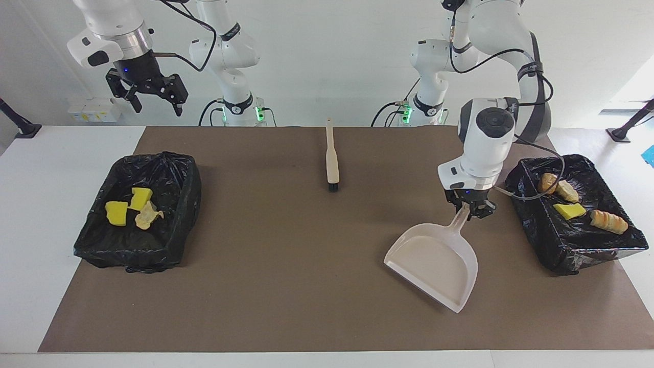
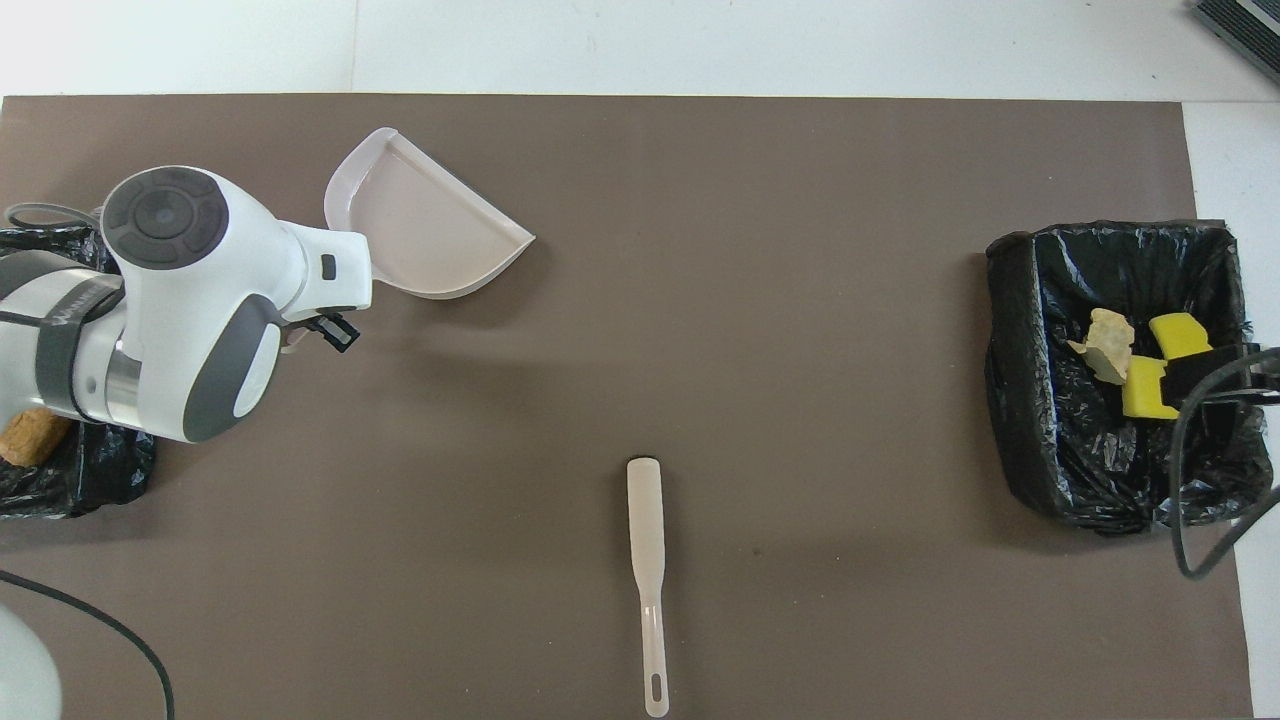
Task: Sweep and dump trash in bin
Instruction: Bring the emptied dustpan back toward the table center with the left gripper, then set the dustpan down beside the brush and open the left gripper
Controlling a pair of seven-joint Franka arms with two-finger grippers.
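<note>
My left gripper point(image 1: 469, 210) is low over the mat, clamped on the handle of the dustpan point(image 1: 434, 258); the pan is held up in the air, empty, mouth toward the worktop edge away from my bases, near the corner at my left arm's end. My right gripper point(image 1: 153, 97) waits high above the right-arm end, fingers apart, holding nothing.

Trash is all binned, by my reading. Bin at the left-arm end point(image 1: 541, 245): two bread lumps point(image 1: 559, 186), a yellow sponge wedge point(image 1: 569, 210), one long bread piece point(image 1: 608, 221). Bin at the right-arm end point(image 1: 92, 240): two yellow sponge chunks point(image 1: 127, 204) and a tan lump point(image 1: 147, 215). No scraps show on the brown mat point(image 1: 286, 286).

Brush point(image 1: 332, 156) lies untouched mid-table near my bases' edge, bristle end pointing away from me.

Handling, judged: scraps look light and soft, sponge squashy, bread crumbly; they should slide easily rather than need pinching. Dustpan seems thin, stiff plastic, light; the handle is the sound hold. Brush is best taken mid-handle.
</note>
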